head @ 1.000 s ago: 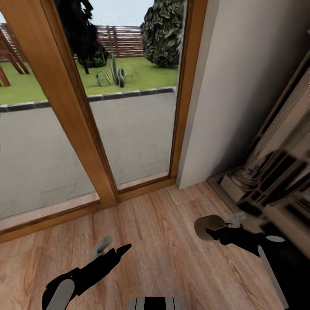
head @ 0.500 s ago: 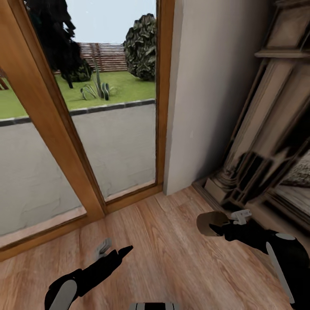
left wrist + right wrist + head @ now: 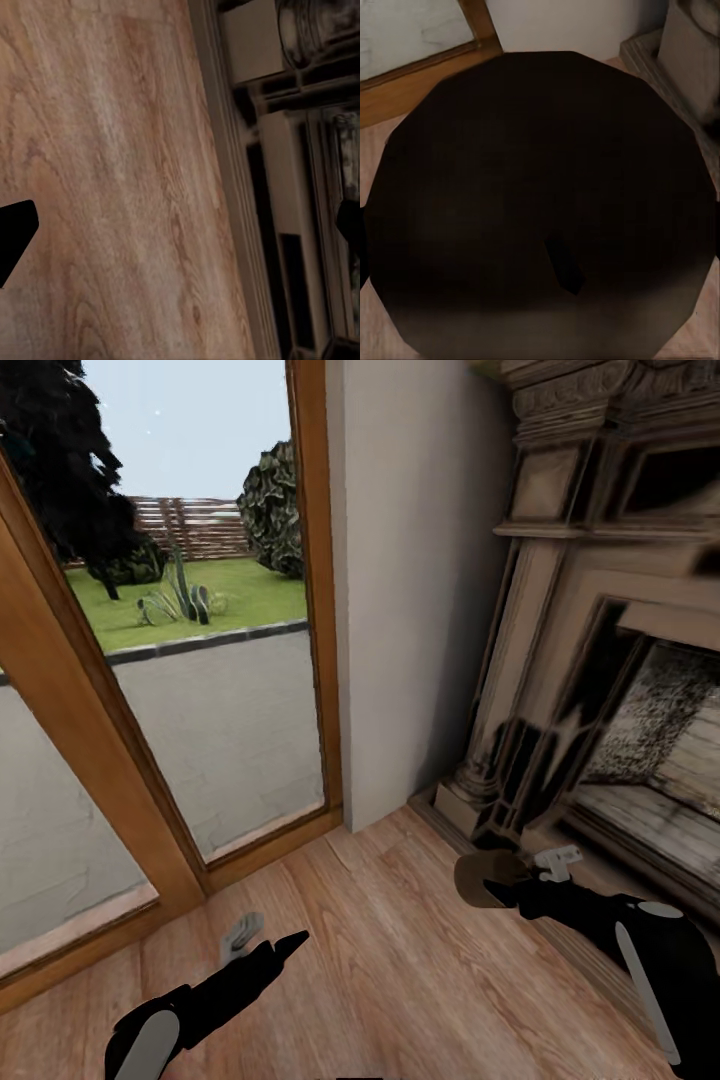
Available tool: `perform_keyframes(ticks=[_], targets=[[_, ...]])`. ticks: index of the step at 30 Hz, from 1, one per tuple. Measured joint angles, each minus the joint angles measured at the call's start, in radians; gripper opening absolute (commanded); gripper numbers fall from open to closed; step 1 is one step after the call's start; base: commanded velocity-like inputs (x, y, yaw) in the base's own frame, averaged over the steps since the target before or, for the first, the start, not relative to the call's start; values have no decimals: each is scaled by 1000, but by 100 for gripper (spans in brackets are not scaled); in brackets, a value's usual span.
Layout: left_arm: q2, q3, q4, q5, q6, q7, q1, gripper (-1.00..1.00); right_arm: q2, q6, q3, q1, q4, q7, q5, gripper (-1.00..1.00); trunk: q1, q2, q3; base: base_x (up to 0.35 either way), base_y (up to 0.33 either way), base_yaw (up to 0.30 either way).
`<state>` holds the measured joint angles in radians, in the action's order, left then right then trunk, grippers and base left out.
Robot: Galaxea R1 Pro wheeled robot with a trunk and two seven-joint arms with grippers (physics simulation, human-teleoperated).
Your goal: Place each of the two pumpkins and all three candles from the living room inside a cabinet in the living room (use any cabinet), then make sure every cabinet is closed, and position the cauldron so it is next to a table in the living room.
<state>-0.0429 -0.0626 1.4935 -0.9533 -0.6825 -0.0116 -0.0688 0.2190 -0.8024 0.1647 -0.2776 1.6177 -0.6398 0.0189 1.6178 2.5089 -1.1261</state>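
Candle [image 3: 487,879]: short brown cylinder with a dark wick, gripped in the right gripper [image 3: 520,880] above the wood floor [image 3: 400,960], near the fireplace [image 3: 600,690].
Left gripper [image 3: 262,940]: over the floor, fingers spread, empty.
Glass door [image 3: 200,690]: garden behind it.

Warm brown grained floor [image 3: 400,960], orange-brown door frame [image 3: 315,590], beige-and-black fireplace [image 3: 600,660], pale grey wall [image 3: 410,580].
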Motion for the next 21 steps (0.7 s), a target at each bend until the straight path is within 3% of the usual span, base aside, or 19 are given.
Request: perform_keyframes(ticks=[6, 21], targets=[[13, 0, -1, 2, 1, 0, 0, 100, -2, 1, 0, 0, 0, 0, 1, -100, -3, -1, 30, 0, 0, -267], [16, 1, -2, 2, 1, 0, 0, 100, 1, 1, 0, 0, 0, 0, 1, -100, -9, -5, 102, 0, 0, -270]])
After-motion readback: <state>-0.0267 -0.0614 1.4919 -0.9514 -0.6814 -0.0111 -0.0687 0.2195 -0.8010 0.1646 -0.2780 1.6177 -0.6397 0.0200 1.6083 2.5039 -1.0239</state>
